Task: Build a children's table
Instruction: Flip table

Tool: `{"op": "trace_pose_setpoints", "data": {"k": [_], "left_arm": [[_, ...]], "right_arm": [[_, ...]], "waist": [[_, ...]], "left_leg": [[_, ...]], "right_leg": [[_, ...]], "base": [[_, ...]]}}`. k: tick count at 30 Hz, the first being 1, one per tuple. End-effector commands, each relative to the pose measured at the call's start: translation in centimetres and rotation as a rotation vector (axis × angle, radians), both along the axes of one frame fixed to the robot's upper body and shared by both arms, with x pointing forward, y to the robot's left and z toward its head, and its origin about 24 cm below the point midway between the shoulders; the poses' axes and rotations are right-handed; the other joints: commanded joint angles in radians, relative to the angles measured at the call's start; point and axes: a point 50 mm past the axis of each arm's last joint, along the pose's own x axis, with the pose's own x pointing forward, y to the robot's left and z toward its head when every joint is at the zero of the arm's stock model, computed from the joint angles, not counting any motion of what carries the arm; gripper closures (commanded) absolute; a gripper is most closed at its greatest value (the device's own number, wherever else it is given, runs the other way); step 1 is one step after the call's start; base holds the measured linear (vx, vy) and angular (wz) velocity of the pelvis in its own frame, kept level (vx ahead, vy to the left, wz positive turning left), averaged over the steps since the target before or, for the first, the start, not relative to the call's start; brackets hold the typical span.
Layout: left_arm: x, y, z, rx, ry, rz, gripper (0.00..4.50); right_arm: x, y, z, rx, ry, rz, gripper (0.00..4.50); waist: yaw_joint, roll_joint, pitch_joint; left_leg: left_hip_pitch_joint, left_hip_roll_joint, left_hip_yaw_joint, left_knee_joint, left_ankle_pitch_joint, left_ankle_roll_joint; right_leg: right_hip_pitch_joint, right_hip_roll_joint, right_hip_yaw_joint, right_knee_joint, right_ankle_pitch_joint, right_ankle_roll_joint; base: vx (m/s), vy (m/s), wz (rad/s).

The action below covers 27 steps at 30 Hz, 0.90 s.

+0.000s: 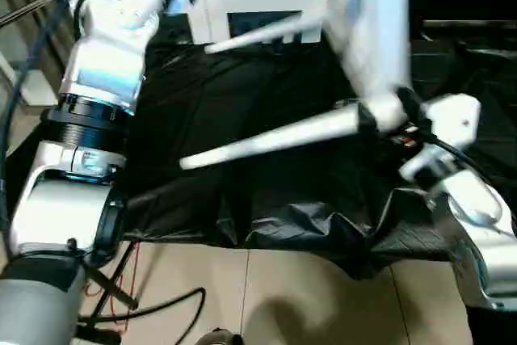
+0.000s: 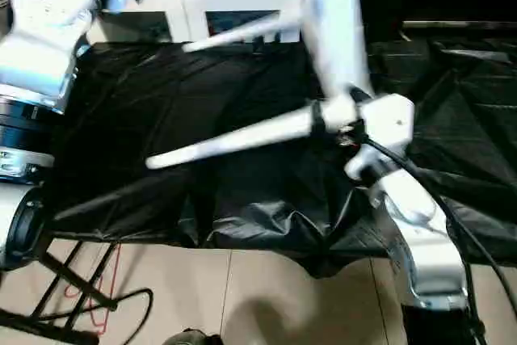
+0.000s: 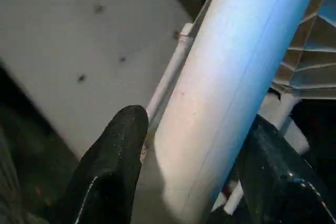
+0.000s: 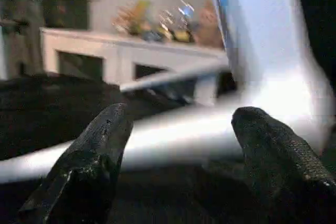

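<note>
— Start at the fingers. What has the left gripper [image 3: 189,177] got?

— Its two black fingers [image 3: 113,166] stand on either side of a thick white tube, a table leg [image 3: 236,87], which fills the gap between them. They look closed on it, one pad on each flank.

— And the right gripper [image 4: 178,156]?

— Two black fingers [image 4: 89,166] spread apart, with another leg [image 1: 275,139] lying across the gap just beyond the tips. I can't tell whether the pads touch it. From the head, that gripper sits right at the joint where this leg meets the tabletop's corner.

— How many legs can you count?

— Three. One long one slanting toward the robot over the black sheet [image 1: 242,94], a second leg [image 1: 258,36] slanting the same way farther back, and the one in the left gripper.

— Where is the tabletop?

— The tabletop [image 1: 367,30] stands tilted up on edge above the sheet, near the right gripper; its ribbed underside [image 3: 312,51] shows just beside the gripped leg.

— Anything else?

— One white cabinet [image 2: 234,6] behind the sheet, with small objects [image 4: 163,22] on top, and black cables [image 1: 153,305] on the pale floor.
</note>
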Motion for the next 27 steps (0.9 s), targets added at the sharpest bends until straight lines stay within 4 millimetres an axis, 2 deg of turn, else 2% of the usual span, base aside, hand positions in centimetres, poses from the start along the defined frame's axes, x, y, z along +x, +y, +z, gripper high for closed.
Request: {"op": "trace_pose_setpoints", "data": {"k": [1, 2, 5, 6, 7, 8, 9, 10, 12, 13, 14, 16, 17, 18, 19, 20, 21, 22, 24, 25, 26, 27], "left_arm": [[-0.5, 2.8, -0.1, -0.26, -0.013, 0.069, 2.12], [-0.6, 3.0, -0.2, -0.267, -0.012, 0.074, 2.12], [-0.9, 3.5, -0.7, -0.304, -0.013, 0.095, 2.17], [-0.9, 3.7, -0.9, -0.314, -0.005, 0.098, 2.21], [-1.0, 3.8, -1.2, -0.321, -0.002, 0.098, 2.21], [-1.1, 3.8, -1.4, -0.324, 0.002, 0.093, 2.24], [-1.1, 3.8, -1.4, -0.324, 0.002, 0.093, 2.26], [-1.2, 3.8, -1.8, -0.331, 0.012, 0.089, 2.26], [-1.4, 3.7, -2.4, -0.331, 0.022, 0.073, 2.29], [-1.7, 3.6, -3.1, -0.349, 0.034, 0.052, 2.29], [-1.7, 3.5, -3.2, -0.353, 0.035, 0.049, 2.3], [-1.9, 3.5, -3.6, -0.338, 0.047, 0.041, 2.33], [-2.0, 3.5, -3.8, -0.336, 0.048, 0.033, 2.33], [-2.1, 3.5, -4.0, -0.333, 0.049, 0.017, 2.37], [-2.2, 3.6, -4.2, -0.324, 0.045, 0.005, 2.39], [-2.2, 3.8, -4.4, -0.318, 0.046, 0.007, 2.41], [-2.2, 3.8, -4.5, -0.317, 0.047, 0.01, 2.43], [-2.3, 3.9, -4.4, -0.314, 0.043, 0.008, 2.46], [-2.3, 3.9, -4.4, -0.313, 0.04, 0.005, 2.48], [-2.4, 4.0, -4.4, -0.312, 0.04, 0.007, 2.5], [-2.4, 4.1, -4.4, -0.311, 0.04, 0.008, 2.52], [-2.5, 4.2, -4.4, -0.309, 0.041, 0.011, 2.53]], "right_arm": [[-0.2, -0.8, -0.4, 0.053, 0.034, -0.061, 0.73], [-0.3, -0.9, -0.5, 0.054, 0.037, -0.061, 0.7], [-0.5, -0.7, -0.6, 0.067, 0.049, -0.048, 0.37], [-0.5, -0.5, -0.7, 0.084, 0.056, -0.037, 0.32], [-0.4, -0.3, -0.7, 0.096, 0.061, -0.025, 0.32], [-0.2, 0.0, -0.6, 0.111, 0.061, -0.003, 0.26], [-0.2, 0.0, -0.6, 0.111, 0.061, -0.003, 0.04], [0.1, 0.4, -0.4, 0.142, 0.061, 0.028, 0.04], [0.9, 1.0, -0.2, 0.186, 0.061, 0.066, 0.0], [2.2, 1.6, -0.2, 0.21, 0.071, 0.105, 0.0], [2.4, 1.6, -0.3, 0.209, 0.072, 0.109, 0.0], [3.3, 2.1, -0.2, 0.186, 0.072, 0.133, 0.0], [4.0, 2.4, -0.3, 0.176, 0.073, 0.135, 0.0], [5.1, 2.6, -0.4, 0.172, 0.082, 0.125, 0.0], [6.4, 3.0, -0.5, 0.19, 0.099, 0.127, 0.0], [7.5, 3.4, -0.6, 0.209, 0.124, 0.131, 0.0], [7.8, 3.6, -0.7, 0.216, 0.135, 0.132, 0.0], [8.4, 3.8, -0.8, 0.238, 0.15, 0.128, 0.0], [8.9, 3.9, -0.9, 0.255, 0.16, 0.127, 0.0], [9.4, 4.2, -1.1, 0.279, 0.177, 0.129, 0.0], [9.9, 4.7, -1.3, 0.305, 0.193, 0.162, 0.0], [10.3, 5.3, -1.4, 0.33, 0.208, 0.202, 0.17]], "waist": [[-0.002, -0.045, -0.065], [-0.002, -0.044, -0.066], [-0.006, -0.037, -0.076], [-0.008, -0.041, -0.078], [-0.01, -0.045, -0.074], [-0.01, -0.044, -0.071], [-0.01, -0.044, -0.071], [-0.009, -0.043, -0.069], [-0.013, -0.045, -0.067], [-0.016, -0.043, -0.067], [-0.019, -0.046, -0.067], [-0.016, -0.043, -0.066], [-0.017, -0.043, -0.066], [-0.017, -0.05, -0.067], [-0.023, -0.048, -0.071], [-0.025, -0.052, -0.071], [-0.024, -0.05, -0.069], [-0.019, -0.05, -0.068], [-0.017, -0.047, -0.072], [-0.017, -0.047, -0.074], [-0.015, -0.053, -0.073], [-0.017, -0.054, -0.074]], "left_leg": [[0.034, 0.045, -0.034, -0.058, -0.228, 0.048], [0.031, 0.045, -0.034, -0.058, -0.222, 0.049], [0.029, 0.05, -0.038, -0.059, -0.188, 0.054], [0.031, 0.051, -0.037, -0.056, -0.18, 0.06], [0.028, 0.049, -0.035, -0.057, -0.181, 0.068], [0.027, 0.049, -0.036, -0.058, -0.192, 0.068], [0.03, 0.05, -0.035, -0.058, -0.206, 0.065], [0.034, 0.053, -0.035, -0.059, -0.238, 0.054], [0.031, 0.053, -0.037, -0.063, -0.25, 0.042], [0.034, 0.054, -0.037, -0.063, -0.257, 0.034], [0.034, 0.054, -0.037, -0.064, -0.26, 0.03], [0.041, 0.055, -0.033, -0.062, -0.269, 0.016], [0.039, 0.055, -0.033, -0.062, -0.266, 0.012], [0.036, 0.054, -0.032, -0.062, -0.257, 0.011], [0.03, 0.05, -0.034, -0.06, -0.235, 0.009], [0.029, 0.049, -0.032, -0.058, -0.227, 0.01], [0.033, 0.05, -0.03, -0.057, -0.239, 0.011], [0.038, 0.053, -0.028, -0.058, -0.247, 0.009], [0.039, 0.056, -0.03, -0.06, -0.235, 0.006], [0.038, 0.056, -0.031, -0.06, -0.22, 0.006], [0.037, 0.057, -0.03, -0.062, -0.216, 0.008], [0.036, 0.056, -0.03, -0.06, -0.23, 0.007]], "right_leg": [[0.016, -0.059, 0.019, -0.101, -0.26, -0.17], [0.018, -0.059, 0.019, -0.1, -0.255, -0.168], [0.02, -0.053, 0.016, -0.09, -0.15, -0.17], [0.016, -0.049, 0.016, -0.086, -0.096, -0.179], [0.016, -0.05, 0.016, -0.086, -0.075, -0.19], [0.015, -0.052, 0.015, -0.088, -0.087, -0.192], [0.014, -0.053, 0.016, -0.088, -0.099, -0.195], [0.012, -0.053, 0.018, -0.092, -0.135, -0.194], [0.015, -0.054, 0.017, -0.091, -0.154, -0.191], [0.011, -0.055, 0.018, -0.091, -0.16, -0.192], [0.011, -0.054, 0.017, -0.091, -0.16, -0.196], [0.006, -0.053, 0.021, -0.095, -0.165, -0.196], [0.006, -0.053, 0.021, -0.094, -0.16, -0.195], [0.009, -0.054, 0.02, -0.091, -0.148, -0.197], [0.014, -0.057, 0.016, -0.085, -0.129, -0.212], [0.014, -0.055, 0.016, -0.087, -0.125, -0.215], [0.008, -0.055, 0.018, -0.088, -0.143, -0.22], [0.006, -0.054, 0.02, -0.089, -0.148, -0.212], [0.007, -0.052, 0.019, -0.083, -0.117, -0.209], [0.009, -0.051, 0.018, -0.076, -0.08, -0.214], [0.01, -0.05, 0.018, -0.078, -0.069, -0.214], [0.01, -0.054, 0.017, -0.075, -0.063, -0.226]], "base": [[0.0, 0.0, 0.0], [0.0, 0.0, 0.0], [0.0, 0.0, 0.0], [0.0, 0.0, 0.0], [0.0, 0.0, 0.0], [0.0, 0.0, 0.0], [0.0, 0.0, 0.0], [0.0, 0.0, 0.0], [0.0, 0.0, 0.0], [0.0, 0.0, 0.0], [0.0, 0.0, 0.0], [0.0, 0.0, 0.0], [0.0, 0.0, 0.0], [0.0, 0.0, 0.0], [0.0, 0.0, 0.0], [0.0, 0.0, 0.0], [0.0, 0.0, 0.0], [0.0, 0.0, 0.0], [0.0, 0.0, 0.0], [0.0, 0.0, 0.0], [0.0, 0.0, 0.0], [0.0, 0.0, 0.0]]}}
